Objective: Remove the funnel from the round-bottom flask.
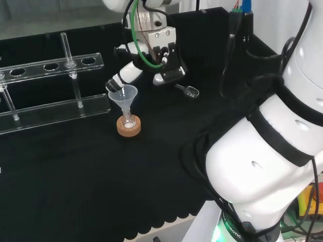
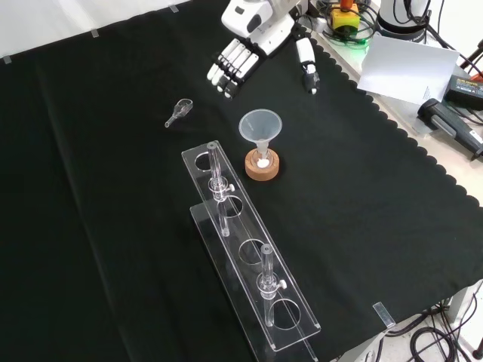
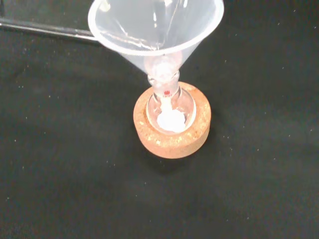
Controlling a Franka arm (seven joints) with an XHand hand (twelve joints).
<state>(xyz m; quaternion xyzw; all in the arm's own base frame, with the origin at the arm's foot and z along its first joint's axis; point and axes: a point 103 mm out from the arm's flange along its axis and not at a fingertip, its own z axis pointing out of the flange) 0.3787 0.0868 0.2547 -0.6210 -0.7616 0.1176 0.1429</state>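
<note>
Funnel (image 2: 260,127) sits upright in the flask (image 3: 171,107), which the cork ring (image 2: 262,167) steadies. Hand (image 2: 241,53) hovers just beyond it, fingers straight and spread, holding nothing, lined up to grasp the rim.

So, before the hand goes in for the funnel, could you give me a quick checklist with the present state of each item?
1. Funnel seated upright in the round-bottom flask: ok.
2. Flask sitting in its cork ring, level on the cloth: ok.
3. Hand free, holding nothing, fingers fairly straight: ok.
4. Hand apart from the funnel in the front view; the head view suggests a fingertip close to the rim: cannot tell whether they touch.
5. Room around the funnel: the clear rack stands close beside the cork ring, the small scoop lies well off: ok, with care on the rack side.
6. White powder in the flask stays put when the funnel lifts: cannot tell.
</note>
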